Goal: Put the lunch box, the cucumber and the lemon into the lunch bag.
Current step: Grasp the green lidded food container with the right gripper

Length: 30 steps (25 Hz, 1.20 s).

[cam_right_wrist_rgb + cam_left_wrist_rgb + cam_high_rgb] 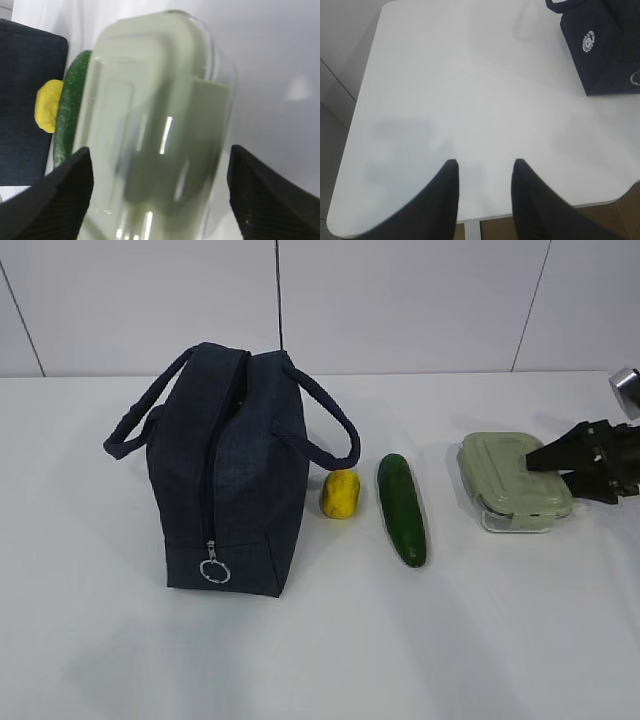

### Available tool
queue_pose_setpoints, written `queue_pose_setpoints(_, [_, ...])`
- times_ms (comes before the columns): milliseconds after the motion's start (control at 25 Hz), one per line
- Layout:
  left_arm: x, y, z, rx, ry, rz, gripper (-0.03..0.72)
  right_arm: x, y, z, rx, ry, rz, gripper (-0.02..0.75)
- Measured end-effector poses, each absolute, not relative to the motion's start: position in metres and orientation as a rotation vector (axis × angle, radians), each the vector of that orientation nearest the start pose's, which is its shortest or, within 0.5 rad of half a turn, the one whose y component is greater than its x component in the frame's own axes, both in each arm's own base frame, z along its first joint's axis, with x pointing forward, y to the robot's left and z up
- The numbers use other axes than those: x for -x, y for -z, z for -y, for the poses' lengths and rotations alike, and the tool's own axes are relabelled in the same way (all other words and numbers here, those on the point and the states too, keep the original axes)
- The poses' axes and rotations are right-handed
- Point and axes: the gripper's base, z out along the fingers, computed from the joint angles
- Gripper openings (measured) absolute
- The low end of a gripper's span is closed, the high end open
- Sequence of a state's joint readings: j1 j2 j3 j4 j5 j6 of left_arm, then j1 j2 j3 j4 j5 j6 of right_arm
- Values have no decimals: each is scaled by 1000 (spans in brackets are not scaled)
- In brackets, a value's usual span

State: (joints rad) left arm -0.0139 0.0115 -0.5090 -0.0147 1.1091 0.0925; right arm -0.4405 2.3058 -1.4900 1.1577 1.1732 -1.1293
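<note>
The navy lunch bag [228, 465] stands upright at the left, its ring pull [214, 571] low on the near end. The yellow lemon [340, 493] lies just right of it, then the dark green cucumber [402, 508]. The lunch box [513, 480] with its sage-green lid sits on the table at the right. My right gripper [550, 470] is open, its jaws either side of the lunch box's right end; the wrist view shows the box [150, 100] between the spread fingers [75, 175]. My left gripper [485, 162] is open and empty above the table, left of the bag [600, 45].
The white table [320, 640] runs to a white wall behind. In the left wrist view the table's front edge [470, 220] lies just under the fingers and its left edge is near. The right wrist view also shows the cucumber [70, 110] and the lemon [47, 107].
</note>
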Motion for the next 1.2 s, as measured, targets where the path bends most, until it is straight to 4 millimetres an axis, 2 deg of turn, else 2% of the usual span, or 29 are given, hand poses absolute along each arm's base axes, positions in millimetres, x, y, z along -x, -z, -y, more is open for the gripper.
queue_pose_setpoints(280, [6, -276, 1, -113, -30, -2092, 239, -421, -89, 111, -28, -1240, -2391, 622])
queue_pose_setpoints(560, [6, -276, 1, -113, -30, -2092, 239, -423, -88, 107, -33, -1251, -2384, 622])
queue_pose_setpoints(880, [6, -276, 1, -113, -30, -2092, 239, -428, -88, 82, 43, -1279, -2404, 621])
queue_pose_setpoints(1200, [6, -276, 1, -113, -30, -2092, 239, -428, -88, 80, 58, -1286, -2408, 558])
